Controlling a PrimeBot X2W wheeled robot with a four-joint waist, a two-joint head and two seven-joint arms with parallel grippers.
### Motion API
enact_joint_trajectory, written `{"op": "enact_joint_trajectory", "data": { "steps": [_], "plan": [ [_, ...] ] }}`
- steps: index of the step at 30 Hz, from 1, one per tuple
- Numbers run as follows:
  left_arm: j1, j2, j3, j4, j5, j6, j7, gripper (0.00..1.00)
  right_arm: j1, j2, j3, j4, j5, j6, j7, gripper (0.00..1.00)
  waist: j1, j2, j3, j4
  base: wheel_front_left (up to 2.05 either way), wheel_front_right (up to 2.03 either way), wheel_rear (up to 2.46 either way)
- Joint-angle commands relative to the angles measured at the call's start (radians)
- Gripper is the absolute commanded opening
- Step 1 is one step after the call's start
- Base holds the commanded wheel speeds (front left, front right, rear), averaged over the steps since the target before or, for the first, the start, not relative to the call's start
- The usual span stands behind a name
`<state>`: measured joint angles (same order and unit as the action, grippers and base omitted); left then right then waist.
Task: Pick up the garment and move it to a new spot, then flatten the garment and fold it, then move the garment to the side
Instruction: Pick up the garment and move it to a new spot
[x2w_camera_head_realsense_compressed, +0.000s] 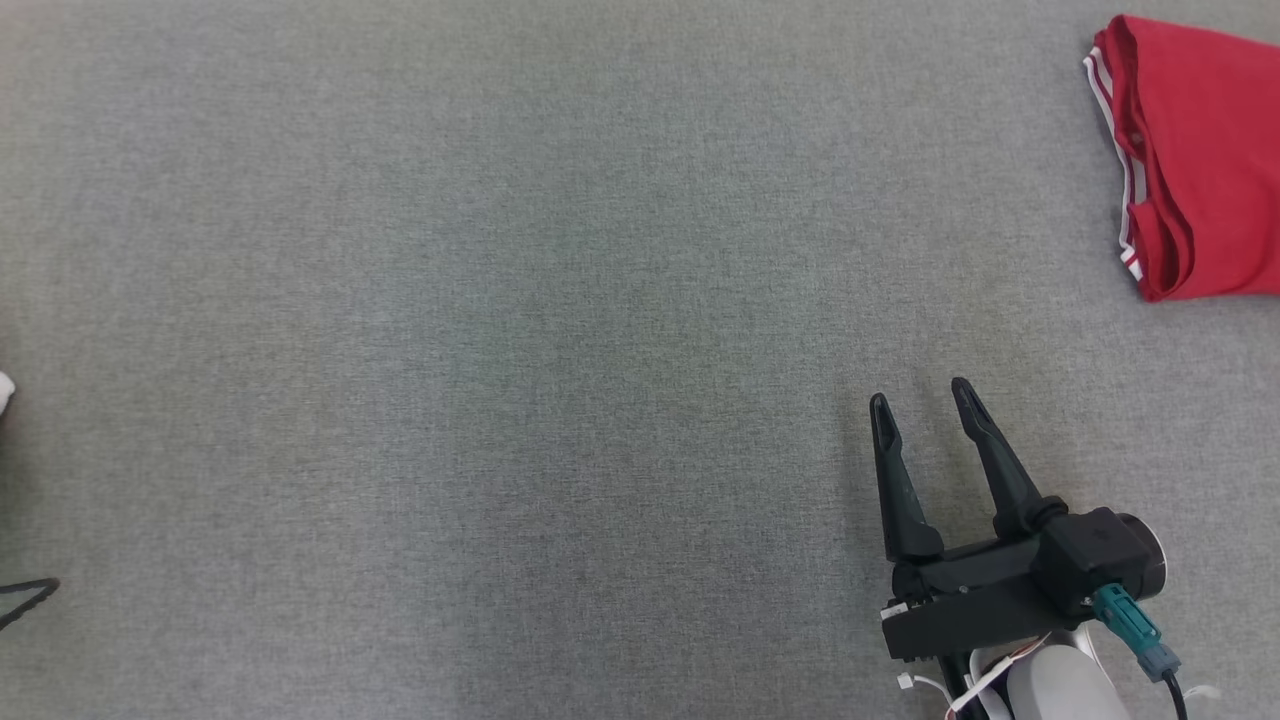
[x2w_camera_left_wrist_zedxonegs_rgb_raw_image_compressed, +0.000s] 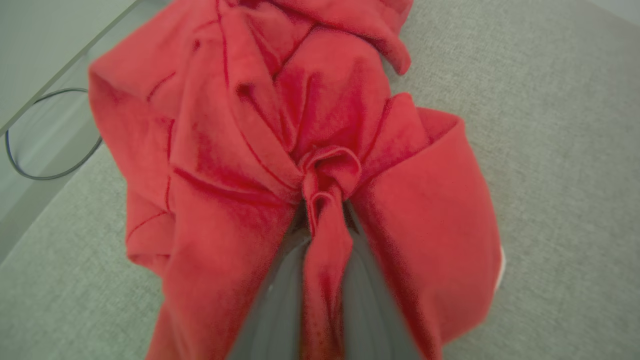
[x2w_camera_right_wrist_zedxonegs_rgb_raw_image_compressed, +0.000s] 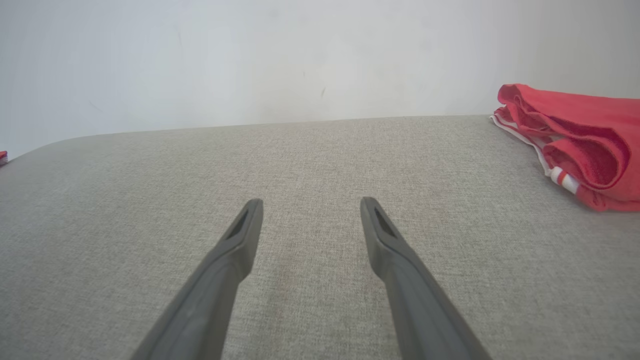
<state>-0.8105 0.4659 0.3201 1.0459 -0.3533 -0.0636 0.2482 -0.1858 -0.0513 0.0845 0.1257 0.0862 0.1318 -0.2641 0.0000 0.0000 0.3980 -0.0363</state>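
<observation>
Left gripper (x2w_camera_left_wrist_zedxonegs_rgb_raw_image_compressed: 324, 205) pinches a ridge of the crumpled red garment (x2w_camera_left_wrist_zedxonegs_rgb_raw_image_compressed: 225, 150), heaped at an edge of the grey surface (x2w_camera_left_wrist_zedxonegs_rgb_raw_image_compressed: 550, 150), its long axis running away along the fingers. Right gripper (x2w_camera_head_realsense_compressed: 921, 393) hovers spread; a folded red garment (x2w_camera_head_realsense_compressed: 1200, 160) sits at the far right corner.

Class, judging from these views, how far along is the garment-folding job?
Done: one folded red white-trimmed garment lies aside. In hand: left gripper, jaws shut on a crumpled red fabric garment. Left: moving, flattening, folding, setting it aside; right gripper idle, jaws open.
</observation>
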Motion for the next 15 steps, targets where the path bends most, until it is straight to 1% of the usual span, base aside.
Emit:
{"op": "enact_joint_trajectory", "data": {
  "steps": [1,7,11,15],
  "plan": [
    [-0.001,-0.009,-0.003,0.009,0.003,-0.004,-0.015,0.0,0.004,0.002,-0.001,0.003,-0.007,-0.003,-0.001,1.0,0.0,0.0,-0.009,0.006,0.0,0.0,0.0],
    [-0.025,-0.002,-0.013,-0.025,0.001,-0.024,-0.142,0.0,0.017,0.002,0.0,0.015,-0.007,-0.003,-0.001,1.0,0.0,0.0,-0.054,0.028,0.0,0.0,0.0],
    [-0.042,0.001,-0.021,-0.058,-0.008,-0.041,-0.207,0.0,0.028,0.002,0.005,0.021,-0.003,-0.003,-0.001,1.0,0.0,0.0,-0.088,0.044,0.0,0.0,0.0],
    [-0.071,-0.014,-0.035,-0.101,-0.024,-0.053,-0.265,0.0,0.043,0.002,0.009,0.025,0.002,-0.003,-0.001,1.0,0.0,0.0,-0.117,0.055,0.0,0.0,0.0]
  ]
}}
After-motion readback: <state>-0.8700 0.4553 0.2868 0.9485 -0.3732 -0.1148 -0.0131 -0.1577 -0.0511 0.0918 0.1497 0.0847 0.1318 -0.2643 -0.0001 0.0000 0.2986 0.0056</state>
